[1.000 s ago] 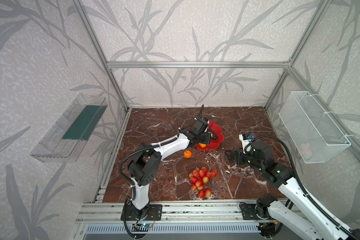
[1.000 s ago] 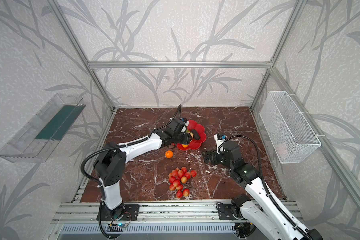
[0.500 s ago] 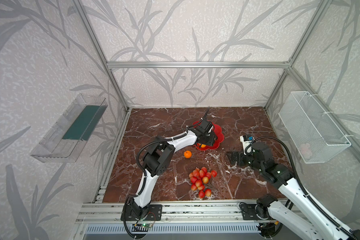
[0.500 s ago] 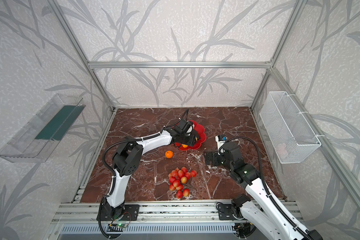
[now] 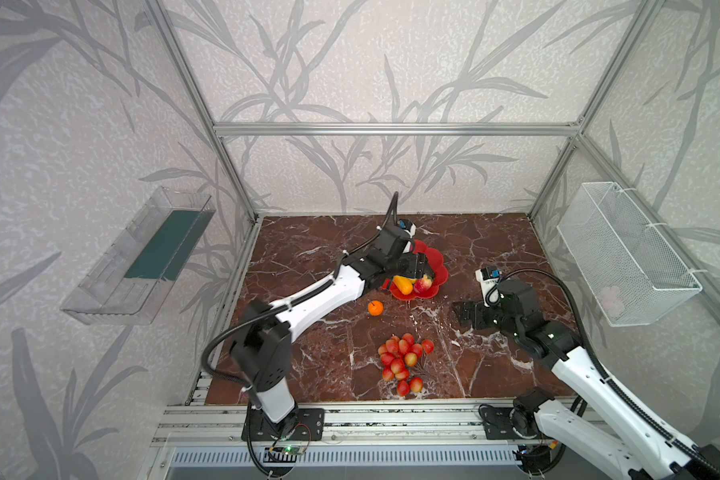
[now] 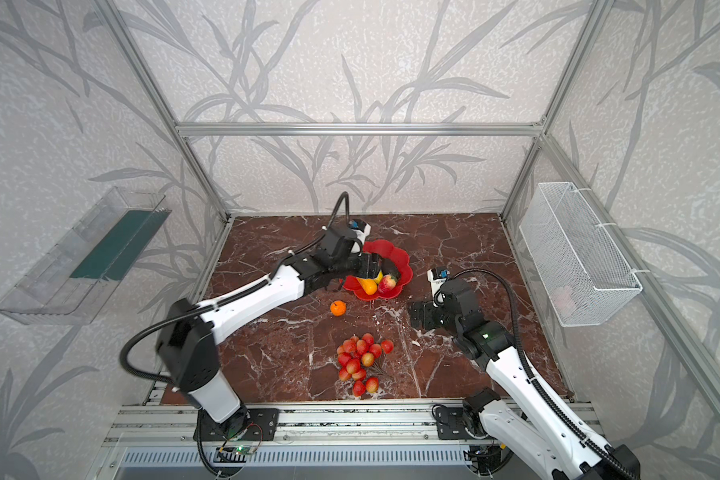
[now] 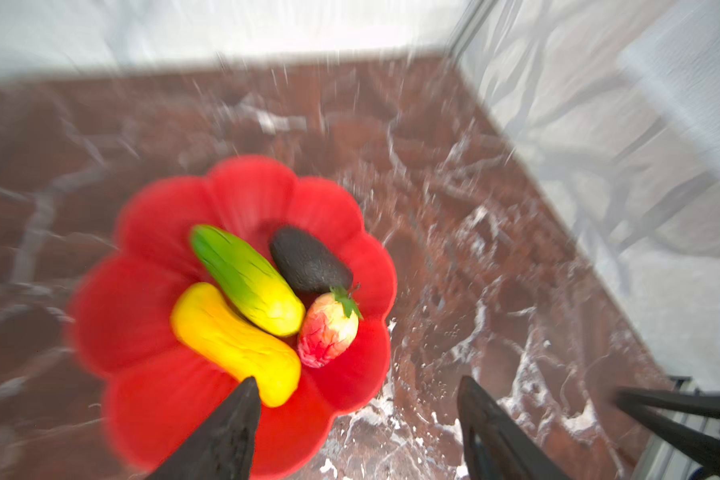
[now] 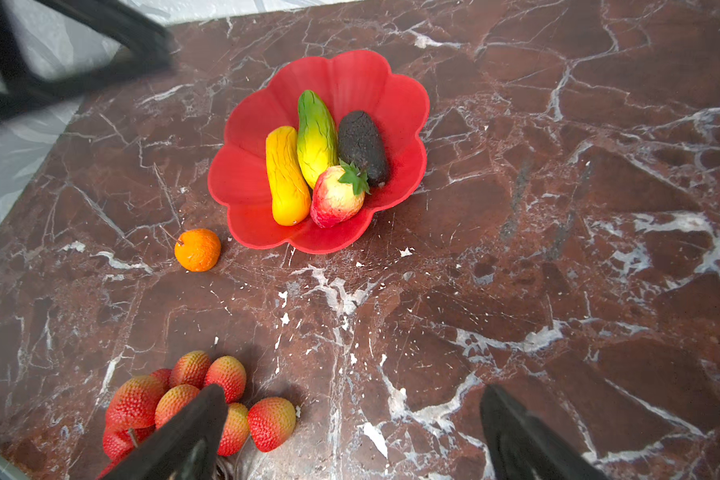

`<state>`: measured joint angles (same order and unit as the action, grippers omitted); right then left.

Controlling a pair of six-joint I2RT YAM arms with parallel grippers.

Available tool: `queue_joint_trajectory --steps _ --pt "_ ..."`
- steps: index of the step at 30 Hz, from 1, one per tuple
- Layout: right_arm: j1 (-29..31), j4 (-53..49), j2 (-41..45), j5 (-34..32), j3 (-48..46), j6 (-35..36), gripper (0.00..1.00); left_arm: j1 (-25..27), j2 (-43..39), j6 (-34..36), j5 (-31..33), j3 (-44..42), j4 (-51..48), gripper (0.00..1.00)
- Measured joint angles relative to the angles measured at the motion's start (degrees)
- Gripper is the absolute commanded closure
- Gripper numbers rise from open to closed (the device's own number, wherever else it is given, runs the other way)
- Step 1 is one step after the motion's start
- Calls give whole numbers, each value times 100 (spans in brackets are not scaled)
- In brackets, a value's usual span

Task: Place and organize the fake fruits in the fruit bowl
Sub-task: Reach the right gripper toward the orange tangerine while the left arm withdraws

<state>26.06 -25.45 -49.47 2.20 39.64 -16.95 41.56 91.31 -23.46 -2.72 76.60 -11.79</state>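
Observation:
The fruit bowl (image 8: 350,75), a red scalloped dish, stands on the marble floor in both top views (image 5: 435,262) (image 6: 398,253). In it lie a yellow-orange oblong (image 8: 285,174), a green-yellow oblong (image 8: 316,133), a dark avocado (image 8: 362,145) and a red-yellow strawberry (image 8: 337,197). An orange tangerine (image 5: 375,308) sits on the floor just in front of the bowl. The lychee bunch (image 5: 402,359) lies nearer the front edge. My left gripper (image 7: 356,382) hovers over the bowl's rim, open and empty. My right gripper (image 8: 350,392) is open, low beside the lychees (image 8: 175,399), with nothing between its fingers.
A clear plastic tray (image 5: 142,257) hangs on the left wall and a white wire basket (image 5: 624,257) on the right wall. Aluminium frame posts and wallpapered panels enclose the floor. A metal rail (image 5: 391,419) runs along the front.
My left gripper's jaws have spread apart over the bowl, and that arm's elbow has swung round. The right arm has barely moved.

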Motion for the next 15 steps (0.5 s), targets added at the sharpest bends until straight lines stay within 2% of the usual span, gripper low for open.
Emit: queue_joint_trajectory --steps 2,5,10,15 --pt "234 17 -195 -68 7 11 10 0 -1010 -92 330 -745 302 17" --pt "898 44 -588 -271 98 48 11 -4 -2559 -267 844 -1993 538 13" --pt "1980 319 -1528 -570 584 79 13 -46 -5388 -691 1749 -4024 87 7" --pt "2376 715 -2658 -581 1130 70 14 -81 -7626 -1051 2315 -4750 -1054 6"
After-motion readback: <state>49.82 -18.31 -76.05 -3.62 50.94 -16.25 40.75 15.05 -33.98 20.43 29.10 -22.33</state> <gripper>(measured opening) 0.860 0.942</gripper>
